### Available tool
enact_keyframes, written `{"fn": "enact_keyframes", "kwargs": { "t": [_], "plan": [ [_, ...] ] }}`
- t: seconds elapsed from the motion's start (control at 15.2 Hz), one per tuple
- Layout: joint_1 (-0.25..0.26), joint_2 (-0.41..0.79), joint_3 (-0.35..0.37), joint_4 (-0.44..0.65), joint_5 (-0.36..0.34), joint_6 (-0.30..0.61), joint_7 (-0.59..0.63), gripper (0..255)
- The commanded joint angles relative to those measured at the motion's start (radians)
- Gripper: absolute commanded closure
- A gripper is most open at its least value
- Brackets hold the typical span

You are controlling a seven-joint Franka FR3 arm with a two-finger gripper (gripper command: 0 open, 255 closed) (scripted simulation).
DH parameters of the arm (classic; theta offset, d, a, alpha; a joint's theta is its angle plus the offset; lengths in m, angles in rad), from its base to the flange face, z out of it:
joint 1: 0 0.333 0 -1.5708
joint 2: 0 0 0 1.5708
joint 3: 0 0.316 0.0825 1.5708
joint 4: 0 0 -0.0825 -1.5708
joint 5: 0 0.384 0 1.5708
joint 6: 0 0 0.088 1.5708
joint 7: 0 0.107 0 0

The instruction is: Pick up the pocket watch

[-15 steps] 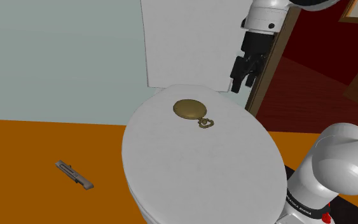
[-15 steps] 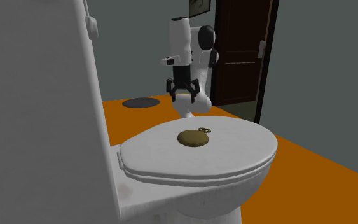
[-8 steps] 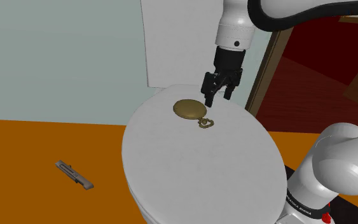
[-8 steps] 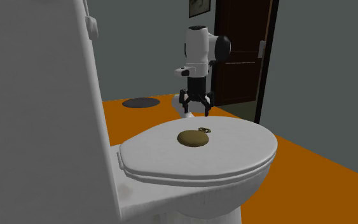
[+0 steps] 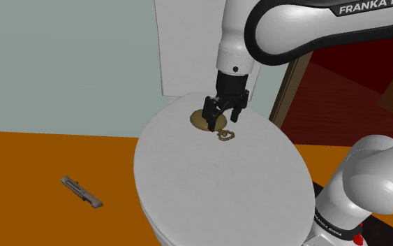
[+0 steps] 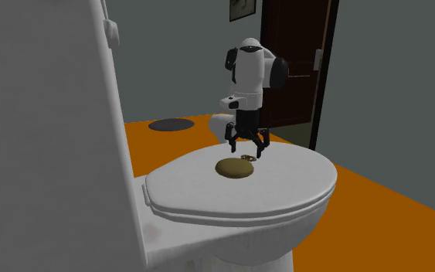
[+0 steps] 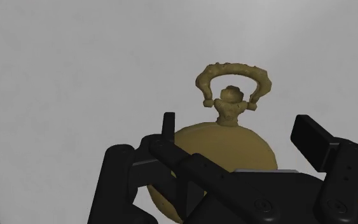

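pocket watch (image 7: 225, 149) lies flat on toilet lid (image 5: 209, 182), ring toward arm's base (image 5: 338, 218), fingers (image 7: 316, 141) spread empty above.

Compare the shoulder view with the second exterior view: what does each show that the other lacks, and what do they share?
Shoulder view's own: a small grey object lying on the orange floor, and the arm's Franka lettering. Second exterior view's own: a dark round mat on the floor and a framed picture on the wall. Shared: the open gripper above the gold-coloured pocket watch on the white toilet lid.
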Motion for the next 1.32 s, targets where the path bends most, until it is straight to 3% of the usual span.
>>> {"fn": "enact_keyframes", "kwargs": {
  "t": [0.0,0.2,0.26,0.86,1.25],
  "plan": [
    [0.003,0.002,0.007,-0.028,0.005,0.031,0.002,0],
    [0.003,0.006,0.011,-0.046,0.007,0.053,0.001,0],
    [0.003,0.005,0.010,-0.048,0.007,0.054,0.000,255],
    [0.004,0.006,0.011,-0.046,0.007,0.053,0.001,255],
    [0.000,-0.005,-0.004,0.026,-0.002,-0.030,0.003,255]
  ]
}}
